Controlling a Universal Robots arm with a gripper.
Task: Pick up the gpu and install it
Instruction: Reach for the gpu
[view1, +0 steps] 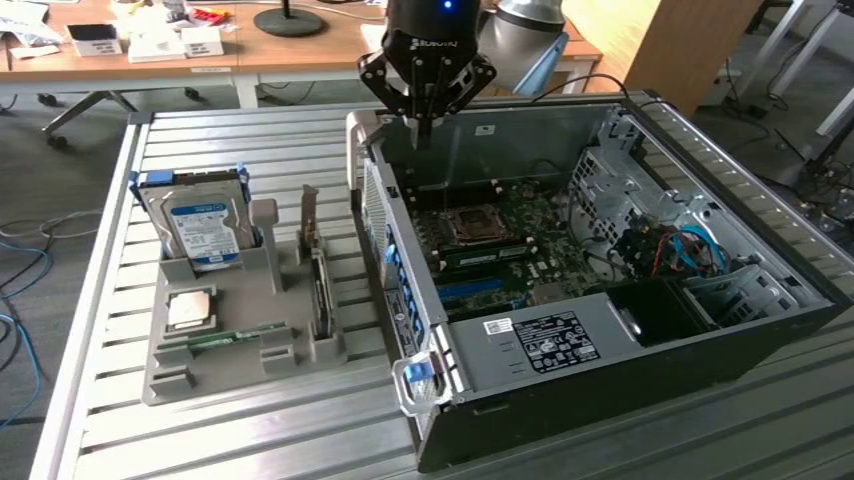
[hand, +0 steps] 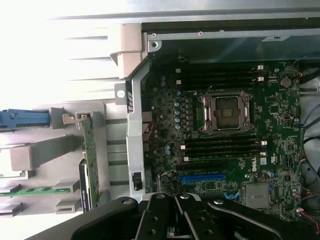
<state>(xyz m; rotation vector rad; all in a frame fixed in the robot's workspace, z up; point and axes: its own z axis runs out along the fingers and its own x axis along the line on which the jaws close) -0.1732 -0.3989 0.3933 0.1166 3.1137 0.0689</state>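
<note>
Gpu (view1: 318, 275) (hand: 90, 160): stands on edge in the gray holder (view1: 227, 372), just beside the open computer case (view1: 747, 335).
Hard to make out: the gpu shows edge-on, so its cooler face is hidden.
Gripper (view1: 422, 133) (hand: 175, 225): fingers pressed together, holding nothing, above the case's rim, well apart from the gpu.
Hard drive (view1: 200, 228): upright in the same holder.

The gripper (view1: 422, 133) hangs near twelve o'clock in the exterior view and points straight down. Its black fingers (view1: 415, 118) are pressed together at the tips, with nothing between them. The grey arm (view1: 523, 30) rises behind it toward one o'clock.
</note>
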